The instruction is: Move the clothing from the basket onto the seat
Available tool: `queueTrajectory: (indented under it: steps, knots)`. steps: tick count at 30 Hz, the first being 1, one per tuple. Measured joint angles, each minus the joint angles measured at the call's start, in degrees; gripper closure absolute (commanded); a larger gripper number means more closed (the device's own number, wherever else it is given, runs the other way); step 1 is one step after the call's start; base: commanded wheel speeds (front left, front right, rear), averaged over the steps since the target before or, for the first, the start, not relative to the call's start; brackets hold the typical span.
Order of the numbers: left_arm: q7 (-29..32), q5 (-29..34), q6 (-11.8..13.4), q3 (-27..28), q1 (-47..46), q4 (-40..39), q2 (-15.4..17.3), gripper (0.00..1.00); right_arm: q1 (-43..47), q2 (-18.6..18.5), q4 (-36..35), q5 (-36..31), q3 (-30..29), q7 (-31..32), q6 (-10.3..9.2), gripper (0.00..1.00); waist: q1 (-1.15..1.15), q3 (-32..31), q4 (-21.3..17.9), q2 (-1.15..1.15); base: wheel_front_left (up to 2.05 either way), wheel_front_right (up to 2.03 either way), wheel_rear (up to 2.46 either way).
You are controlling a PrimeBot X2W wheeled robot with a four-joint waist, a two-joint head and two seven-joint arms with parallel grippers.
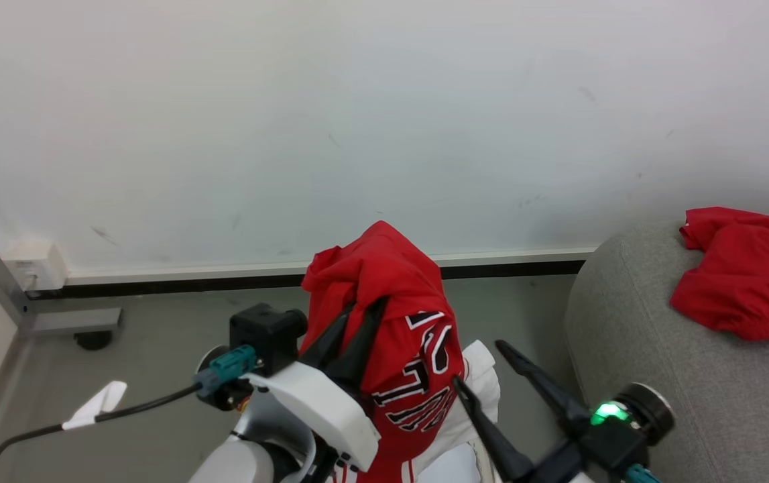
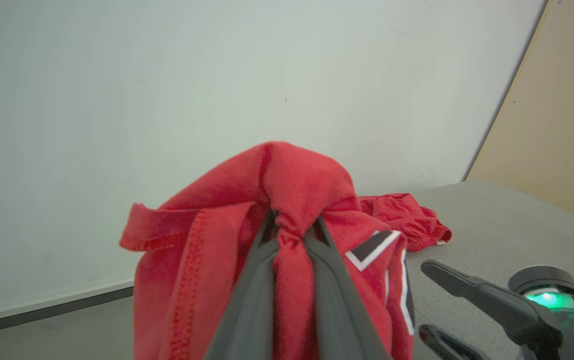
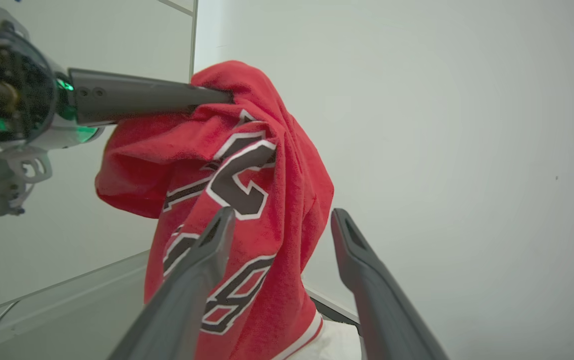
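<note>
Pale white wall (image 1: 357, 100) at the back, grey floor (image 1: 156, 349) under it. Left gripper (image 1: 364, 312) up near the middle, pinched tight on the clothing (image 1: 384, 282). Same pinch seen close in the left wrist view: both dark fingers (image 2: 246, 300) squeezed on a fold of red cloth, bunched up at the tips. Draped over those fingers like a hood and hanging down from them, with black letters edged in white on the side facing the right gripper (image 1: 478, 363). Right gripper spread wide with nothing in it, just beside the hanging cloth, fingers pointing forward. Hard to tell if one finger brushes the cloth.

Off to the right, the seat (image 1: 625, 322), grey and rounded, apart from the held clothing. On top of it, a second red garment (image 1: 746, 282), lying crumpled. Over on the left, a black cable (image 1: 149, 404) with a white tag on it.
</note>
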Motion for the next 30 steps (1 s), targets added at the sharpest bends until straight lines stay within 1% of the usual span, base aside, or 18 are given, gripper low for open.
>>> queueTrajectory:
  steps: [4, 10, 16, 20, 21, 22, 23, 24, 28, 29, 30]
  knots:
    - [0.3, 0.0, 0.0, -0.8, -0.2, 0.0, -0.3, 1.0, -3.4, 3.0, 4.6, 0.2, 2.4, -0.2, 0.0, 0.0, 0.0, -0.1, 0.1, 0.0, 0.0, 0.0, 0.0]
    - [1.0, 0.2, -0.4, -2.6, -0.3, -0.7, -0.7, 1.0, -7.5, 6.0, 12.9, -1.1, 2.7, -0.7, 0.0, 0.0, 0.0, -0.1, 0.6, 0.0, 0.0, 0.0, 0.0]
    - [2.8, -0.1, -1.7, -5.4, -0.4, -2.1, -1.8, 1.0, -12.1, 6.5, 19.3, -0.6, 3.7, -1.0, 0.0, 0.0, 0.0, 0.1, 1.6, 0.0, 0.0, 0.0, 0.0]
    - [3.4, -0.7, -1.9, -6.5, -0.5, -2.3, -2.4, 1.0, -14.8, 6.6, 20.3, 1.9, 5.8, -1.0, 0.0, 0.0, 0.0, 0.2, 2.5, 0.0, 0.0, 0.0, 0.0]
    - [3.4, -0.9, -1.9, -6.7, -0.5, -2.2, -2.4, 1.0, -15.1, 6.6, 20.4, 2.7, 6.3, -1.0, 0.0, 0.23, 0.0, 0.2, 2.7, 0.0, 0.0, 0.0, 0.0]
    - [3.4, -0.9, -1.9, -6.8, -0.5, -2.1, -2.5, 1.0, -15.2, 6.7, 20.4, 3.4, 6.6, -1.0, 0.0, 0.62, 0.0, 0.2, 2.9, 0.0, 0.0, 0.0, 0.0]
    - [3.4, -0.9, -1.9, -6.8, -0.5, -2.0, -2.5, 1.0, -15.4, 6.6, 20.4, 3.8, 7.1, -1.0, 0.0, 0.98, 0.0, 0.2, 3.1, 0.0, 0.0, 0.0, 0.0]
    - [3.4, -1.0, -1.9, -6.8, -0.5, -1.8, -2.5, 1.0, -15.4, 6.7, 20.4, 4.2, 7.6, -1.0, 0.0, 1.0, 0.0, 0.2, 3.3, 0.0, 0.0, 0.0, 0.0]
    - [3.0, -1.2, -1.6, -6.3, -0.5, -1.2, -2.4, 1.0, -15.5, 6.7, 20.3, 5.8, 7.6, -1.0, 0.0, 1.0, 0.0, 0.3, 3.8, 0.0, 0.0, 0.0, 0.0]
    - [3.0, -1.2, -1.4, -6.1, -0.4, -1.1, -2.3, 0.91, -15.5, 6.7, 20.2, 6.2, 7.4, -1.0, 0.0, 1.0, 0.0, 0.3, 3.9, 0.0, 0.0, 0.0, 0.0]
    - [2.8, -1.2, -1.2, -6.0, -0.4, -1.0, -2.3, 0.77, -15.4, 6.7, 20.1, 6.6, 7.1, -1.0, 0.0, 1.0, 0.0, 0.4, 3.9, 0.0, 0.0, 0.0, 0.0]
